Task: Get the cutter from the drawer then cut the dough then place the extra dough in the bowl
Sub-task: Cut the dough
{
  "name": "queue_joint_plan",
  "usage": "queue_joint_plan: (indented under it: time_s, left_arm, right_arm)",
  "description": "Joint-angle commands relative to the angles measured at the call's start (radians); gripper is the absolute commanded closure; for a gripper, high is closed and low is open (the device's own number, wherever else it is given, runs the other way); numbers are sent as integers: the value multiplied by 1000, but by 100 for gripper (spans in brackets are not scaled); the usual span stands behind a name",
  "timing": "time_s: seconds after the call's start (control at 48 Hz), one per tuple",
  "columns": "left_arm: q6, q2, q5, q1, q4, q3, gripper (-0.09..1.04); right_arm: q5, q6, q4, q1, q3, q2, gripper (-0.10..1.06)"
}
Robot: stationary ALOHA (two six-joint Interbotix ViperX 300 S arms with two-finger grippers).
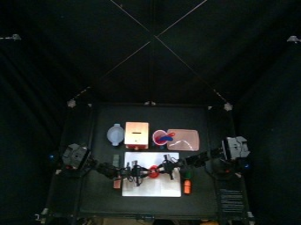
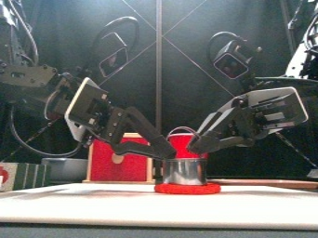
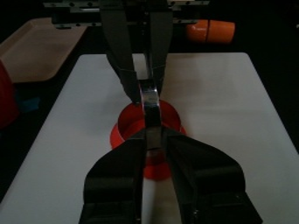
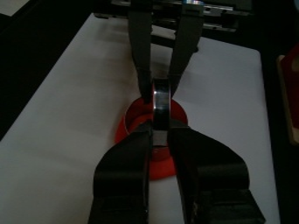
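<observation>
The round metal cutter [image 2: 183, 171] stands upright on the flat red dough [image 2: 187, 188], which lies on the white cutting board [image 1: 153, 204]. Both arms meet over it at the table's middle. My left gripper [image 2: 161, 149] comes in from the left and my right gripper [image 2: 199, 144] from the right. Each is pinched shut at the cutter's top. A bit of red shows between the tips, under the wire handle [image 2: 183, 129]. In the wrist views the dough [image 3: 126, 136] [image 4: 138, 122] shows around the closed jaws of the left gripper [image 3: 147, 144] and the right gripper [image 4: 159, 131].
Behind the board stand the blue-grey bowl [image 1: 114, 134], the wooden box [image 1: 136, 134] with its red drawer front [image 2: 118, 160], and the pink tray [image 1: 192, 143]. A red cup [image 1: 186, 186] sits between the box and the tray.
</observation>
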Motion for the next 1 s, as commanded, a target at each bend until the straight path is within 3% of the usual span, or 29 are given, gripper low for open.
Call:
queue_joint_plan:
  time_s: [0.021,0.521,1.0]
  left_arm:
    - [-5,8,31,11,-14,-14,33]
    - [-5,41,100,32,-37,-11,33]
    - [14,-3,109,37,-35,-28,30]
  right_arm:
    - [20,3,3,-8,2,32,45]
    - [54,12,37,-49,31,158,45]
    - [80,-5,23,-38,17,61,45]
